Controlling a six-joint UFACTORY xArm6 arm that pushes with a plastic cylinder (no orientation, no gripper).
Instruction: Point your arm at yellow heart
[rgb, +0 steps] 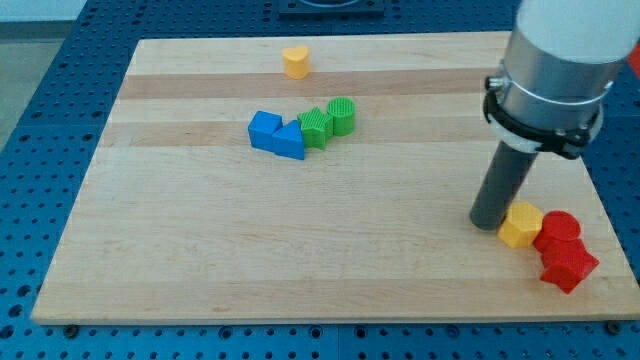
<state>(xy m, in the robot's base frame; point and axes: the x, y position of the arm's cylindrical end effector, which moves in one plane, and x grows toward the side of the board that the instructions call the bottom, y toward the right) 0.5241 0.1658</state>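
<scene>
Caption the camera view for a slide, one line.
My tip rests beside the yellow block at the view's lower right, far from the yellow heart near the top.

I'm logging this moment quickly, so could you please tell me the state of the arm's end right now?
My tip: a bare rod with no gripper, holding nothing, at the left side of the yellow block, far from the yellow heart.

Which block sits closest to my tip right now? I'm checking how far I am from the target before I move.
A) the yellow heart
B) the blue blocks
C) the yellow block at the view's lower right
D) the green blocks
C: my tip stands right beside the yellow block, while the yellow heart lies far off near the view's top.
</scene>
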